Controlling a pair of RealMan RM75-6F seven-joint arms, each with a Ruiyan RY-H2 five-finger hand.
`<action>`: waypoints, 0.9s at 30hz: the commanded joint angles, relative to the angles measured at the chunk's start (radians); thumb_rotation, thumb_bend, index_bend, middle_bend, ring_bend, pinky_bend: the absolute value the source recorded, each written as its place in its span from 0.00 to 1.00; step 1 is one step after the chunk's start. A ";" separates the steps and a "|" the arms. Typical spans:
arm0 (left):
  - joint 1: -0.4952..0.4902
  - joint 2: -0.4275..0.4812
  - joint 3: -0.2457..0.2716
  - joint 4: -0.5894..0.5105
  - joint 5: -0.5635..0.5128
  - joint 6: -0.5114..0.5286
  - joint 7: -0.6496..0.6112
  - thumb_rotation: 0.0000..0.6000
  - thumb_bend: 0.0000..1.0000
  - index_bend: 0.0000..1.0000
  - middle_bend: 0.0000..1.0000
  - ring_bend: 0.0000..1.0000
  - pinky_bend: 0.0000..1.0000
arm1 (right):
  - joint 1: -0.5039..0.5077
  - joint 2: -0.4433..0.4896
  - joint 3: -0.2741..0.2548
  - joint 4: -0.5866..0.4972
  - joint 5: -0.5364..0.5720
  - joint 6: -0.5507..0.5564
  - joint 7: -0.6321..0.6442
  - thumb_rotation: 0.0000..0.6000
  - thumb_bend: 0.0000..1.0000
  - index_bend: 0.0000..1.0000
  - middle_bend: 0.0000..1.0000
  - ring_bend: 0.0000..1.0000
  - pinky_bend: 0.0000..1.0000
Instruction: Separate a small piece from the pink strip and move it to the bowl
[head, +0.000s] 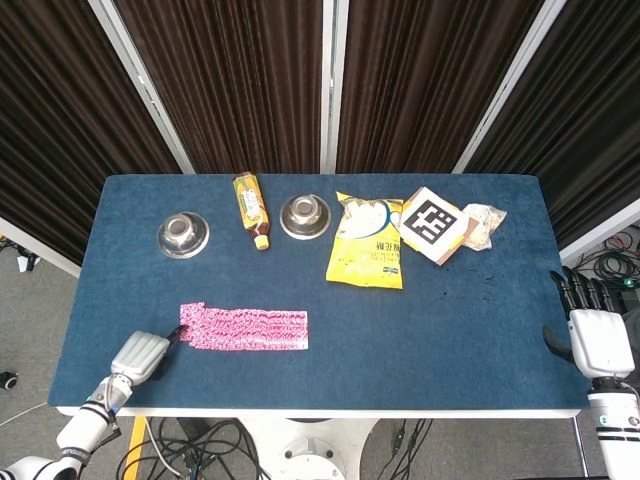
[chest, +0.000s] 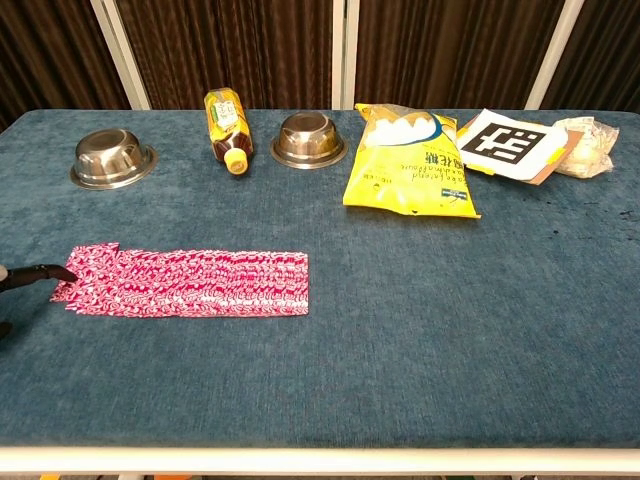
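The pink strip (head: 245, 328) (chest: 185, 283) lies flat near the table's front left, a separate small pink square lying slightly skewed over its left end. My left hand (head: 140, 354) rests at the front left corner. One dark fingertip (chest: 35, 273) touches the small pink square; whether that square is pinched is hidden. Two empty steel bowls stand at the back: one on the left (head: 183, 234) (chest: 113, 157), one nearer the middle (head: 305, 215) (chest: 309, 140). My right hand (head: 597, 335) hangs at the table's right edge, fingers straight and apart, holding nothing, and is absent from the chest view.
A yellow-capped bottle (head: 250, 207) (chest: 227, 125) lies between the bowls. A yellow snack bag (head: 367, 240) (chest: 410, 162), a QR-code card (head: 433, 224) (chest: 510, 143) and a clear wrapped packet (head: 484, 225) (chest: 587, 143) sit at the back right.
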 joint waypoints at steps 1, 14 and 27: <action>-0.001 -0.018 -0.013 0.031 -0.016 0.017 0.026 1.00 0.59 0.11 0.94 0.92 1.00 | 0.001 -0.003 0.001 0.003 0.003 -0.001 0.001 1.00 0.30 0.00 0.00 0.00 0.00; -0.029 -0.069 -0.061 0.167 -0.121 -0.028 0.047 1.00 0.60 0.11 0.94 0.92 1.00 | 0.010 -0.006 0.005 0.001 0.011 -0.010 -0.012 1.00 0.30 0.00 0.00 0.00 0.00; -0.047 -0.091 -0.125 0.258 -0.161 0.015 0.023 1.00 0.60 0.12 0.94 0.92 1.00 | 0.014 -0.009 0.006 0.002 0.021 -0.016 -0.023 1.00 0.30 0.00 0.00 0.00 0.00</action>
